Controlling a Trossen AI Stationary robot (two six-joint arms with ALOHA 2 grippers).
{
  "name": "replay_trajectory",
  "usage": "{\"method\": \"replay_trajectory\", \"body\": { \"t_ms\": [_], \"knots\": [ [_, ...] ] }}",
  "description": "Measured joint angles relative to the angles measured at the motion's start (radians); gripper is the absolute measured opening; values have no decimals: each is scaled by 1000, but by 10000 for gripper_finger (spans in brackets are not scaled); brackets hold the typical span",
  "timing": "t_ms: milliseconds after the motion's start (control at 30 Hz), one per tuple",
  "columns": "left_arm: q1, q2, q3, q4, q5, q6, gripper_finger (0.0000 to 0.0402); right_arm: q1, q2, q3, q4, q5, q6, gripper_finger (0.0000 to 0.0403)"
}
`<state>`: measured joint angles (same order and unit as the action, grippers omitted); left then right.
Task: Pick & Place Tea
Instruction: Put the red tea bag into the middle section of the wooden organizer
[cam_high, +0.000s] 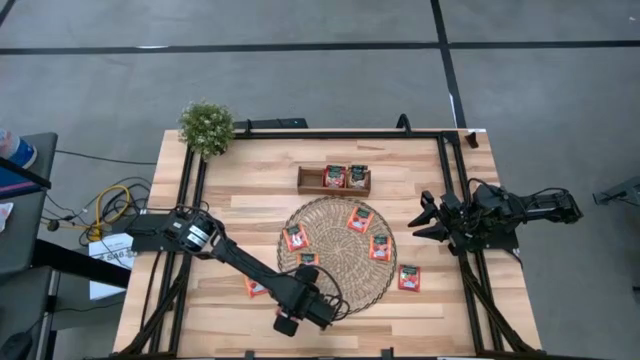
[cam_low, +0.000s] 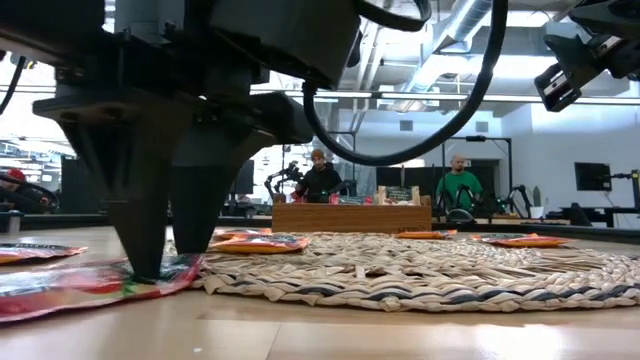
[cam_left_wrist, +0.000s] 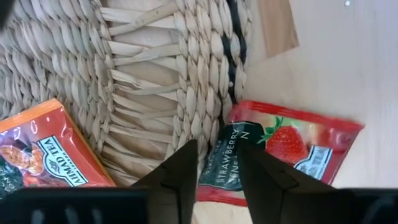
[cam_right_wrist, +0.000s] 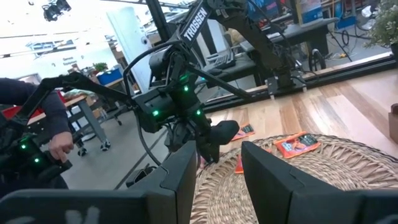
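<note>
One strawberry sachet (cam_left_wrist: 280, 149) (mat's (cam_left_wrist: 155, 74) edge), left gripper (cam_left_wrist: 217, 171) astride it

The table (cam_high: 250, 200) is pale wood with a smooth, slightly shiny finish. The mat (cam_left_wrist: 149, 74) is woven straw, rough and matt. The sachets (cam_left_wrist: 283, 152) look like glossy printed foil or plastic. The tray (cam_high: 310, 181) is brown wood. The left gripper (cam_left_wrist: 217, 180) has matt black fingers.
</note>
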<state>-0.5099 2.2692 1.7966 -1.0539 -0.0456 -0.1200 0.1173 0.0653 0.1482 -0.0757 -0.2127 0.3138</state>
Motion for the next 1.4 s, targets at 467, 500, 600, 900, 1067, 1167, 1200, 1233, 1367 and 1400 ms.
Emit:
{"method": "replay_trajectory", "body": {
  "t_ms": [467, 500, 600, 900, 1067, 1167, 1200, 1233, 1367, 1400],
  "knots": [
    [0, 3, 1, 16, 0, -8, 3, 0, 0, 0, 0, 0, 0, 121],
    [0, 3, 1, 16, 0, -8, 2, 0, 0, 0, 0, 0, 0, 121],
    [0, 3, 2, 8, -3, -13, 0, 0, 0, 0, 0, 0, 0, 121],
    [0, -64, 27, -104, -7, -71, 0, 0, 0, 0, 1, 2, 1, 121],
    [0, -102, 100, -207, -15, -98, 0, 0, 0, 0, 1, 2, 16, 121],
    [0, -103, 185, -309, -48, -103, 0, 0, 0, 0, 2, 3, 26, 121],
    [0, -103, 210, -339, -65, -101, 0, 0, 0, 0, 2, 3, 26, 121],
    [4, -104, 233, -357, -83, -92, 0, 0, 0, 0, 2, 3, 26, 121],
    [27, -102, 326, -428, -139, -54, 0, 0, 0, 0, 10, 3, 27, 121],
    [38, -104, 344, -440, -154, -44, 0, 0, 0, 0, 10, 3, 27, 121]
  ]
}}
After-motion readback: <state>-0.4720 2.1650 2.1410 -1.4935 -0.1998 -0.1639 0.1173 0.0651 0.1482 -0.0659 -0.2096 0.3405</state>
